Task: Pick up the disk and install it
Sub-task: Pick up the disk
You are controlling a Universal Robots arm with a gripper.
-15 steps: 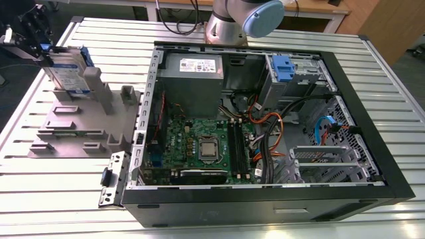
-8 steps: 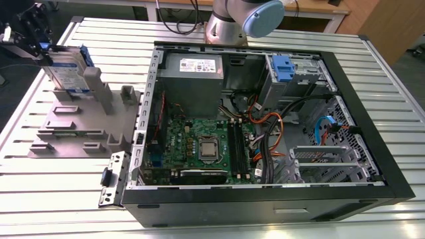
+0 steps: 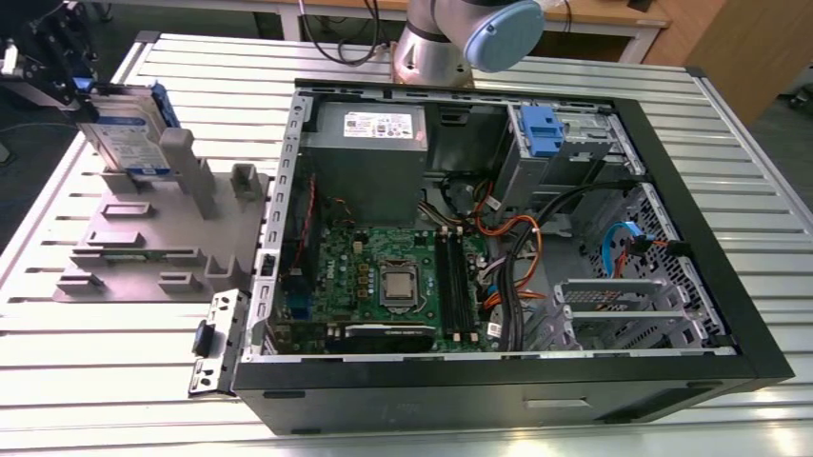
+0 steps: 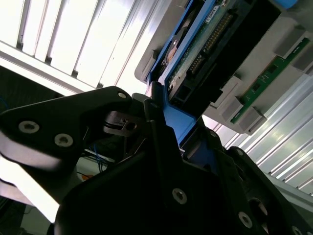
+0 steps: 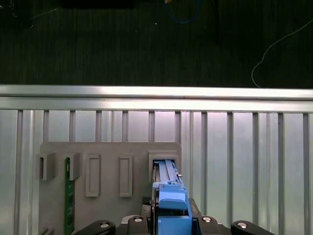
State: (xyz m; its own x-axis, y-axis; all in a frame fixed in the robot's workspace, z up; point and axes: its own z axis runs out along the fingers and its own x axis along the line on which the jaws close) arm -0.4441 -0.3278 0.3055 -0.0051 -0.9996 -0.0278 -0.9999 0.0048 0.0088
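The disk, silver with a white-and-blue label and blue side rails, stands tilted on end over the grey holder at the exterior view's left. My gripper is shut on its upper end. In the second wrist view the black fingers clamp the blue rail, and the disk's green circuit board faces the camera. In the first wrist view the disk's blue rail sits in my gripper, and its far end reaches the holder's slot.
The open computer case lies on the slatted aluminium table, with a drive bay and blue latch at its far corner. Cables cross the motherboard. A green memory stick stands in another holder slot.
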